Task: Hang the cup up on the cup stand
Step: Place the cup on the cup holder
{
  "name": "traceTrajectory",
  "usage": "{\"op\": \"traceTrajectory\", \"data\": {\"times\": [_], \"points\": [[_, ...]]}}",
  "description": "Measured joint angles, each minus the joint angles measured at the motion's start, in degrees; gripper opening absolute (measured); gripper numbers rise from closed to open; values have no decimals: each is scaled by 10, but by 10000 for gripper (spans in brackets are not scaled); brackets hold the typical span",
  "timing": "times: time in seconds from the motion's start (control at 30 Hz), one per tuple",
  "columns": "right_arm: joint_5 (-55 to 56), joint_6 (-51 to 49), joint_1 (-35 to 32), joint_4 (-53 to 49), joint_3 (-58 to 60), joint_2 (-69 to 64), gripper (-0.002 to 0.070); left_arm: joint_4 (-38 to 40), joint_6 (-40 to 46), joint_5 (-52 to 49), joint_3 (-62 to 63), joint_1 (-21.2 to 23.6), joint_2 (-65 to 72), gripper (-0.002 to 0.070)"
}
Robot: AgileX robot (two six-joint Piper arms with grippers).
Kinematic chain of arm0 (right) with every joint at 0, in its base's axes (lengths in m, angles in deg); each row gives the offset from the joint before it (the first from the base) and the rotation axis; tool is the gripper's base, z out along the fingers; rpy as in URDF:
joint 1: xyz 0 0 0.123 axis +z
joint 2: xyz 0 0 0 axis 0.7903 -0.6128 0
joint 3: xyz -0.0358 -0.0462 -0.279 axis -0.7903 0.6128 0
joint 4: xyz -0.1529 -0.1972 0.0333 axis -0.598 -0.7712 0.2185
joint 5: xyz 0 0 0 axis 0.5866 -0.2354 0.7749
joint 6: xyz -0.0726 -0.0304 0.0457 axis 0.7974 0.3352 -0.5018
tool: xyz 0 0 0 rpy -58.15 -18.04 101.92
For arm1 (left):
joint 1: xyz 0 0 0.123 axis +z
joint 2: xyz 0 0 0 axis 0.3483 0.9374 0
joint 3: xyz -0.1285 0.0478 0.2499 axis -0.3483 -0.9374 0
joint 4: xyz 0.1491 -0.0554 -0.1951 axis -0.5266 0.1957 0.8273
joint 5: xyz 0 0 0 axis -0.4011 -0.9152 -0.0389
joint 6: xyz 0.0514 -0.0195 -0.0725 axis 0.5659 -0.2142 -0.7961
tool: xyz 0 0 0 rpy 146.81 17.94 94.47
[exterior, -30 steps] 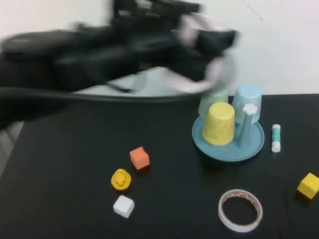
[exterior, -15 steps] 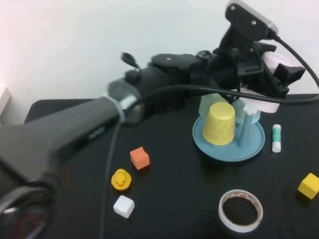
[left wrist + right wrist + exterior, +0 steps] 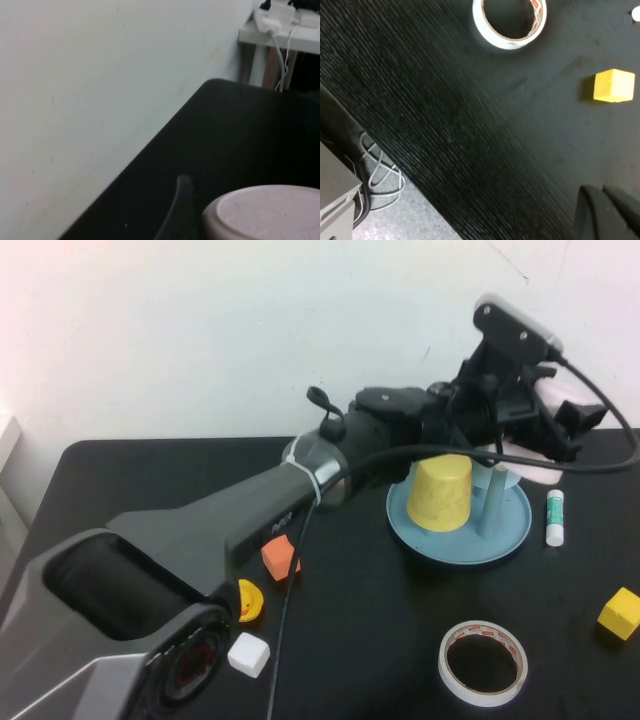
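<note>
Up at the upper right of the high view, the cup (image 3: 556, 430) is caught in your left gripper (image 3: 540, 425), carried upside down just above and behind the cup stand (image 3: 460, 540). Only a pale pink edge of it shows past the black fingers. The left wrist view shows its flat round bottom (image 3: 265, 212) filling the lower right corner, so you have it across the body.

Treat it as light, thin plastic: stiff enough to keep its shape, but smooth and tapered, so it could slide toward its narrow end if your squeeze is weak. I would judge it hardy rather than fragile. Your fingers stand wide, closed around the cup's wall, which is the sensible place since it has no handle. Keep the open mouth free, because that is what has to drop over a peg.

On the stand, the yellow cup (image 3: 440, 492) already sits upside down at the front, and the peg with the white flower cap (image 3: 497, 478) rises just right of it. That peg looks like your free target. Lining the mouth up over the peg before you lower is what the next move seems to call for.

Your right gripper (image 3: 607, 212) is off the high view. In its own wrist view it hangs over the table (image 3: 470, 115) near the tape roll (image 3: 509, 22) and a yellow block (image 3: 614, 85), fingers pressed together, holding nothing.
</note>
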Motion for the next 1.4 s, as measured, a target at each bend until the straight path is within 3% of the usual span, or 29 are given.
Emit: {"op": "traceTrajectory", "data": {"times": [0.27,1.4], "points": [[0,-2,0,0,0,0,-1,4,-38,29,4,1,21,545],[0,-2,0,1,0,0,-1,13,-40,71,43,1,50,545]]}}
